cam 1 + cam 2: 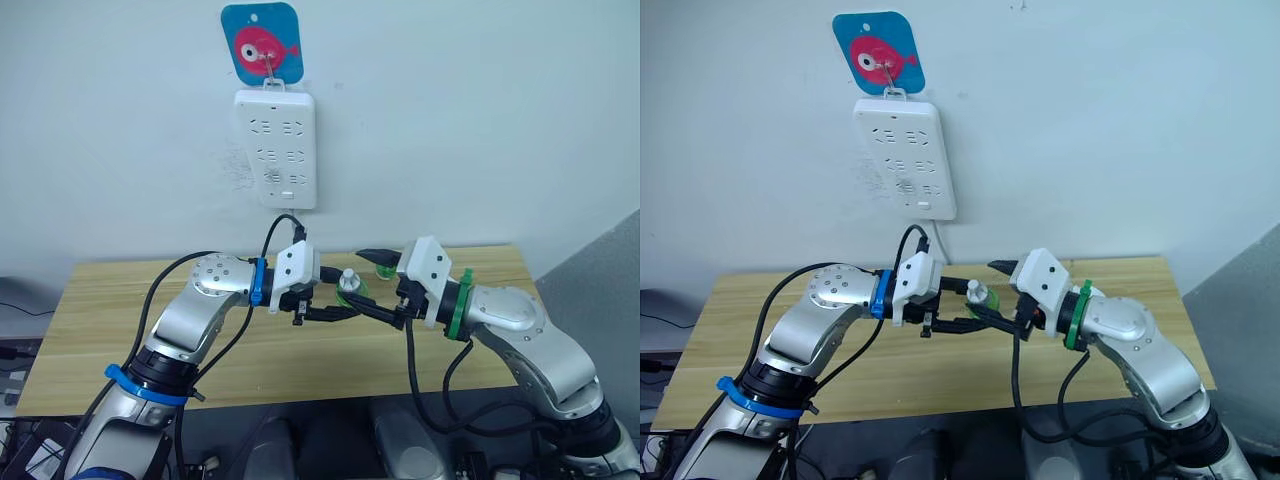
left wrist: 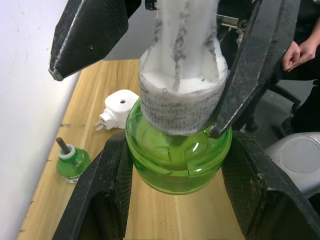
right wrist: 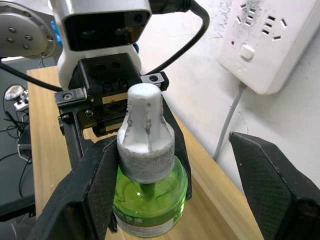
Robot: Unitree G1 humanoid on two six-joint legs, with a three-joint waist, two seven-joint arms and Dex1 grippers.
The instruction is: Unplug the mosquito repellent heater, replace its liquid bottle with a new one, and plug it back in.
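Left gripper (image 2: pixel 175 165): we see our two black fingers clamped on the green glass body of the new liquid bottle (image 2: pixel 177 160), held in the air over the middle of the desk (image 1: pixel 120 310), nearer its back edge.
Right gripper (image 3: pixel 200 170): our fingers stand apart around the bottle's white cap (image 3: pixel 145 135); one finger touches the cap's ribbed base, the other is well clear of it.
New liquid bottle: upright between our two grippers, cap on, green liquid inside.
Mosquito repellent heater (image 2: pixel 119 109): unplugged, lying on the desk near the back edge beside the wall, prongs showing.
Old bottle (image 2: pixel 71 161): small, green, dark wick upright, standing on the desk near the heater but apart from it.
Power strip (image 1: pixel 276 146): hangs on the wall above the desk, from a blue hook plate (image 1: pixel 262 43).
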